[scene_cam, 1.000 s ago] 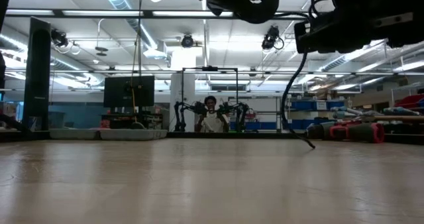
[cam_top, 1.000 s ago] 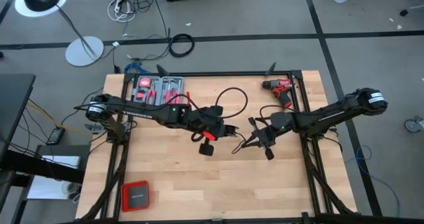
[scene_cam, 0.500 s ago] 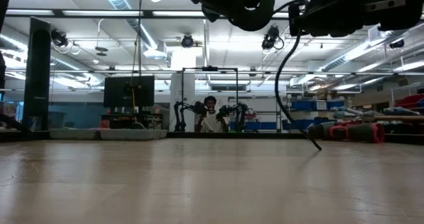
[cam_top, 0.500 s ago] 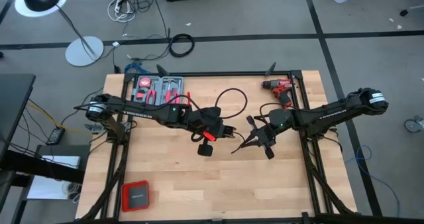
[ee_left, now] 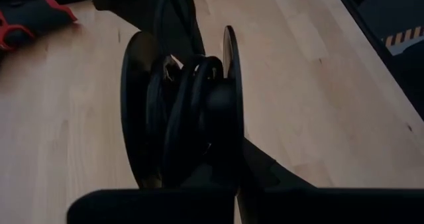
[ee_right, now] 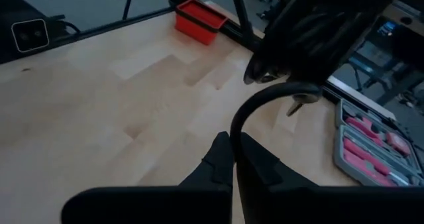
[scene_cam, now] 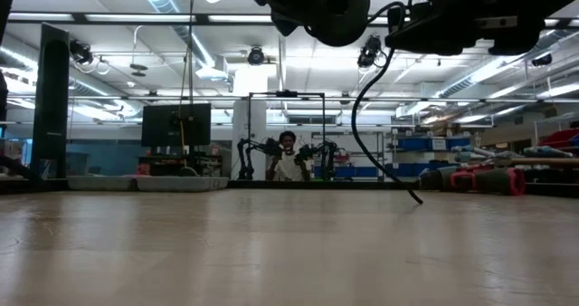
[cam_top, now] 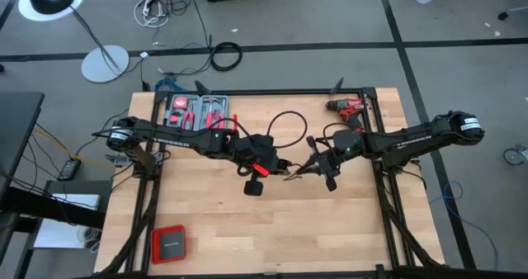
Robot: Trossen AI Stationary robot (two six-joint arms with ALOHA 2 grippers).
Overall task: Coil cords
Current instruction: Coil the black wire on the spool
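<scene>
both sets of jaws are pressed together. the left gripper (cam_top: 277, 167) clamps a black spool (ee_left: 182, 114) near the centre of the high view; in the left wrist view the spool fills the middle of the frame with turns of the cord (cam_top: 285, 124) wound between its two discs. the right gripper (cam_top: 299, 173), just right of centre in the high view, pinches the cord itself; in the right wrist view its closed fingers (ee_right: 228, 161) sit at the lower centre with the cord arching up from them. in the high view the free length of cord shows as a short tail between the tips of the two grippers. in the low view the cord hangs from the upper right and curves down to a loose end just above the table top, right of centre.

a red drill (cam_top: 346, 110) lies at the upper right of the table, a tool tray (cam_top: 196, 111) at the upper left, and a red box (cam_top: 168, 244) at the lower left.

a person (scene_cam: 288, 161) sits in the room behind, at the centre of the low view.
</scene>
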